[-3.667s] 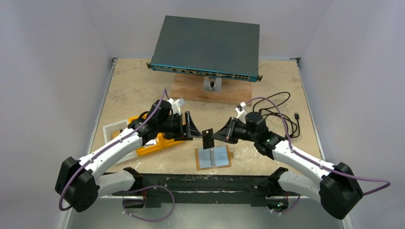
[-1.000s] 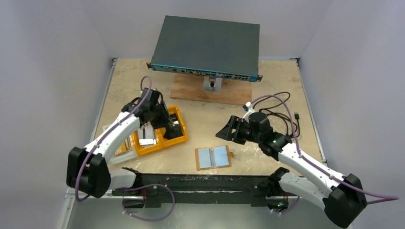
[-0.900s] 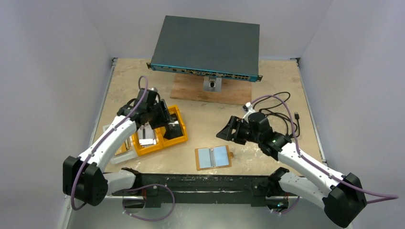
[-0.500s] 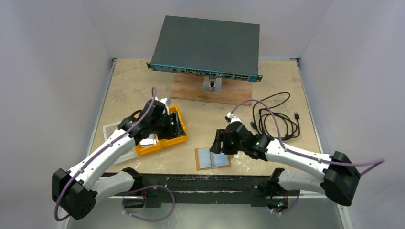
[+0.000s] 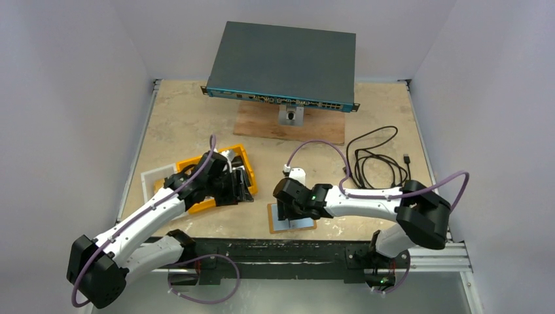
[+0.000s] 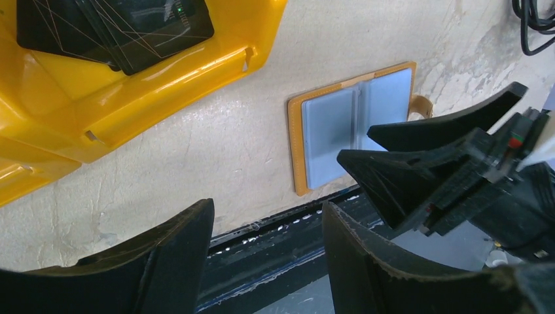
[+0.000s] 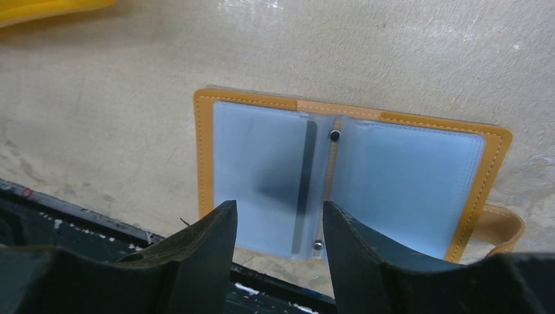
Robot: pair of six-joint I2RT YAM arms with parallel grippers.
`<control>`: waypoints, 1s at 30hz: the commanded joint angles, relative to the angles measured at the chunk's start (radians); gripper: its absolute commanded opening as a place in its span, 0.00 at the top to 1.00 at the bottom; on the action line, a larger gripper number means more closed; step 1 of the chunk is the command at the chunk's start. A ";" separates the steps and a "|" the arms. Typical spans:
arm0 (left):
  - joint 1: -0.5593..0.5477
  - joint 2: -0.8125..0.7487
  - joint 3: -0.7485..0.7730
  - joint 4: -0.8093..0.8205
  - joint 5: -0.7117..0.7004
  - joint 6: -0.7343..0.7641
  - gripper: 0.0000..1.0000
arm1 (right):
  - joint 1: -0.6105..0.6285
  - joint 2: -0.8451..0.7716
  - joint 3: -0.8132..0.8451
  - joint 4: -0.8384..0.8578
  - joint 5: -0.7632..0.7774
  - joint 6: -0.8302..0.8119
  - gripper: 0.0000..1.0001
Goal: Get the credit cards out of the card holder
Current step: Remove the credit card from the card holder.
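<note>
The card holder (image 5: 292, 218) lies open flat near the table's front edge, tan-orange with two pale translucent sleeves (image 7: 262, 170). A thin dark strip (image 7: 303, 190) next to the spine looks like the edge of a credit card in the left sleeve. My right gripper (image 5: 284, 210) hovers just over that left half, open (image 7: 276, 210) with nothing between its fingers. A glossy dark-looking credit card (image 6: 118, 26) lies in the yellow tray (image 6: 163, 72). My left gripper (image 5: 243, 185) hangs at the tray's right edge, open (image 6: 267, 216) and empty.
A network switch (image 5: 281, 62) sits on a wooden board (image 5: 288, 125) at the back. A coiled black cable (image 5: 376, 160) lies at the right. A white tray (image 5: 156, 176) sits left of the yellow tray (image 5: 190, 162). The black base rail (image 5: 275, 248) runs along the front edge.
My right gripper swung left and down over the card holder, its jaws narrowing. My left gripper opened over the yellow tray and drew back toward the tray's near right edge.
</note>
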 commanded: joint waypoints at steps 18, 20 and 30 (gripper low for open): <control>-0.096 0.049 -0.043 0.152 0.063 -0.059 0.45 | 0.008 0.081 -0.084 0.114 -0.051 0.089 0.77; -0.126 0.084 -0.034 0.178 0.064 -0.069 0.46 | 0.005 0.065 -0.114 0.149 -0.071 0.096 0.80; -0.193 0.286 -0.030 0.362 0.116 -0.130 0.56 | -0.037 0.020 -0.234 0.295 -0.171 0.110 0.95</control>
